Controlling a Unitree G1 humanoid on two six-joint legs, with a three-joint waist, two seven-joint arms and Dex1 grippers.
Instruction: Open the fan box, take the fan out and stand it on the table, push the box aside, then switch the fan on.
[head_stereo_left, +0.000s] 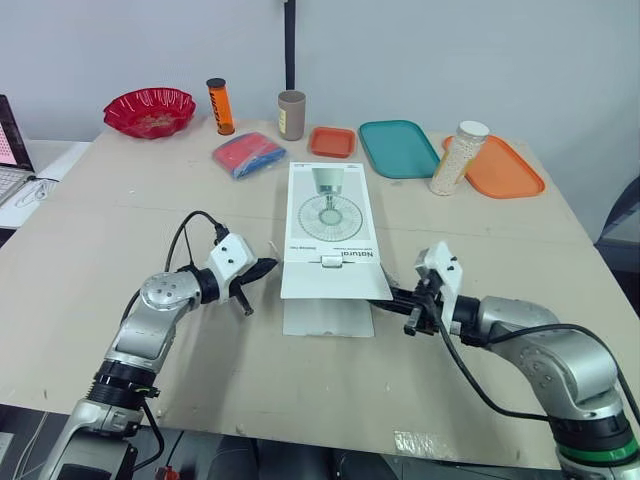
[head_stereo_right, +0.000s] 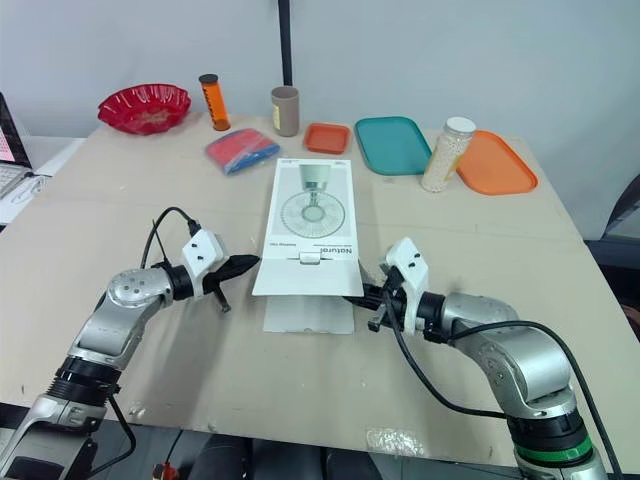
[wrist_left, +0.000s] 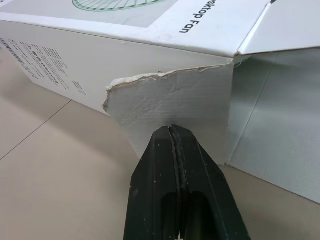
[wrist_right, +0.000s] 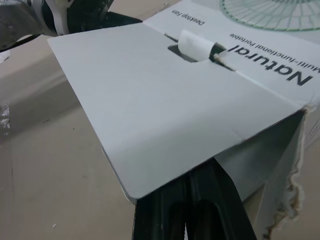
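We're on step one, opening the box. The fan box (head_stereo_left: 331, 225) lies flat mid-table (head_stereo_left: 120, 200), printed face up, its near end facing us. The top flap (wrist_right: 165, 110) is out of its slot and sticks out level towards us; the bottom flap (head_stereo_left: 328, 317) lies on the table below it.

The left gripper (wrist_left: 172, 131) is at the box's near left corner. Its fingers are pressed together, tips touching the torn side flap (wrist_left: 175, 102). No card is pinched. The right gripper (wrist_right: 190, 177) is at the near right corner, fingers closed, tucked just under the top flap.

Our read: the mouth is partly open and the fan is presumably inside.

Next move as we see it: lift the top flap clear, then part one gripper's fingers and reach in. The left flap is already torn, so go gently. The box may slide, so brace it with the other arm.
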